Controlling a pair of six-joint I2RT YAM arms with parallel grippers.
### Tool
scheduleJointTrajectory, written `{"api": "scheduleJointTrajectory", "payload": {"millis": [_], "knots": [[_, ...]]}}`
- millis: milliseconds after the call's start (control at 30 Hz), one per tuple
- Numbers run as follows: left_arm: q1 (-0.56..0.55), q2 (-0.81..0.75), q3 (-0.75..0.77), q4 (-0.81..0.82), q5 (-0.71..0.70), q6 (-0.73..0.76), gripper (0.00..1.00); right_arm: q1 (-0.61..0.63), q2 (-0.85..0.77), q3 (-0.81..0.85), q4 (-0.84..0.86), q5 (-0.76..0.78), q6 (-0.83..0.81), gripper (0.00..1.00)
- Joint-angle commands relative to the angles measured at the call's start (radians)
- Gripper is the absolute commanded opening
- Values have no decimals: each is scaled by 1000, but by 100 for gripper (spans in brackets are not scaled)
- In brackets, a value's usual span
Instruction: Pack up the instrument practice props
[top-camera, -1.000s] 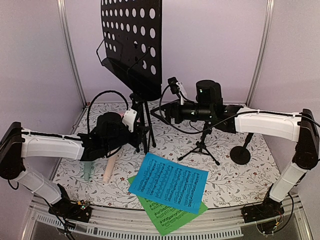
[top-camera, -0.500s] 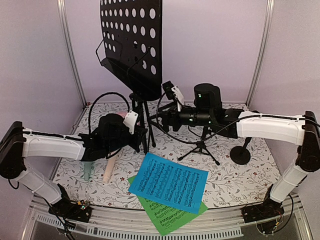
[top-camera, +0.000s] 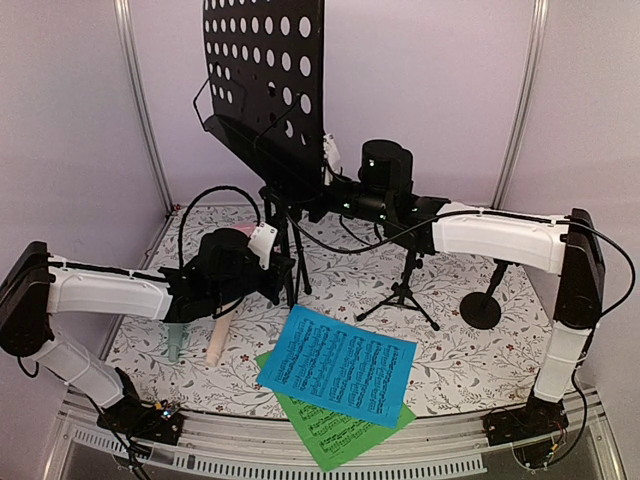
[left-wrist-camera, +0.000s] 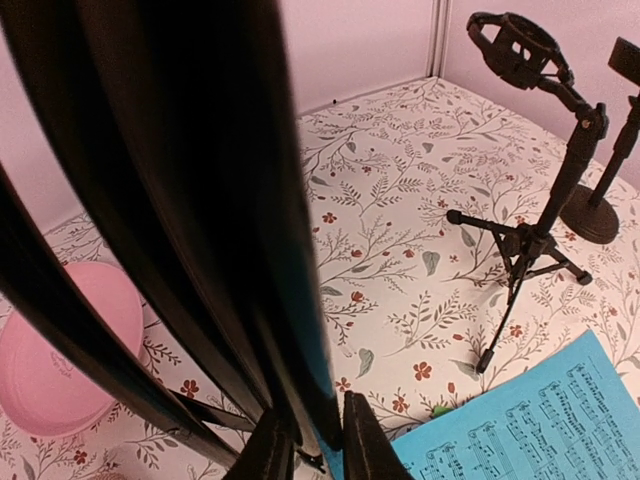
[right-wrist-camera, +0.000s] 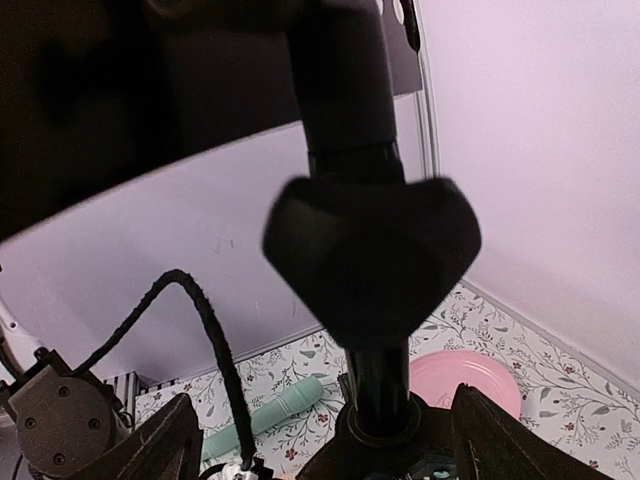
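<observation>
The black perforated music desk (top-camera: 265, 90) stands on its tripod at the back. My left gripper (top-camera: 283, 272) (left-wrist-camera: 318, 445) is low at the tripod, shut on one black tripod leg (left-wrist-camera: 300, 330). My right gripper (top-camera: 298, 203) (right-wrist-camera: 330, 440) is open, its fingers (right-wrist-camera: 150, 445) wide on either side of the stand's post (right-wrist-camera: 380, 390) just under the desk. A mint-green microphone (top-camera: 177, 340) and a peach microphone (top-camera: 218, 335) lie under the left arm. The blue music sheet (top-camera: 338, 365) overlaps the green one (top-camera: 335, 435) at the front.
A small black microphone tripod (top-camera: 403, 290) (left-wrist-camera: 530, 240) stands mid-table, and a round-based black stand (top-camera: 482, 305) to its right. A pink plate (left-wrist-camera: 50, 350) (right-wrist-camera: 465, 380) sits behind the music stand. Lilac walls close the back and sides.
My right arm has swung left and up from the microphone tripod to the music stand's post. My left gripper has closed onto the tripod leg.
</observation>
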Motion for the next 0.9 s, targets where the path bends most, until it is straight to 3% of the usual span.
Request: {"api": "scheduleJointTrajectory", "payload": {"millis": [0,133,333,567,767,867], "knots": [[4,3,6,-11,-4,3,17,1,61,26,128,-1,29,86],[4,-2,3,-9,1,0,15,1,90,29,216,-15,9,79],[4,-6,-1,-11,-4,0,14,0,124,25,308,-9,-3,50],[4,3,0,-10,-5,1,13,1,158,37,362,43,7,28],[4,-4,0,-15,-7,0,13,0,176,56,381,-35,-7,7],[4,-14,-1,-18,-11,0,13,0,174,57,386,-44,-5,3]]}}
